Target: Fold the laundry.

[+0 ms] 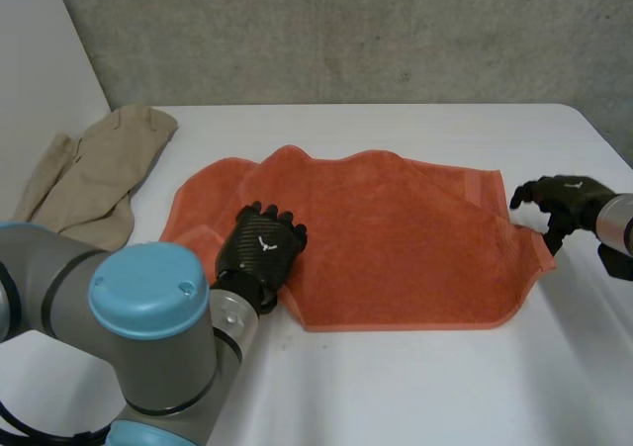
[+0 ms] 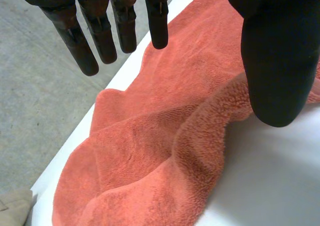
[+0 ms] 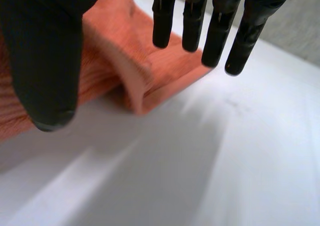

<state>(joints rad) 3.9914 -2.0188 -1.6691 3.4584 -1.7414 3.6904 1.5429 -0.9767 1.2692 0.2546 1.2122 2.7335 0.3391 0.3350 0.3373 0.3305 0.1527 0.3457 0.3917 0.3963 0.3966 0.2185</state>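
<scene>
An orange towel (image 1: 386, 238) lies spread and rumpled on the white table (image 1: 415, 387), with its right end folded over. My left hand (image 1: 262, 248) hovers over the towel's near-left edge. In the left wrist view its fingers (image 2: 125, 25) are straight and apart from the thumb (image 2: 277, 60), with the towel (image 2: 165, 136) below them and nothing held. My right hand (image 1: 559, 201) is at the towel's right corner. Its fingers (image 3: 220, 30) and thumb (image 3: 45, 50) stand open beside the raised corner of the towel (image 3: 115, 60).
A beige garment (image 1: 99, 174) lies crumpled at the table's far left, also seen beyond the towel in the left wrist view (image 2: 12, 206). A grey concrete wall (image 1: 346, 31) rises behind the table. Bare table lies in front of the towel.
</scene>
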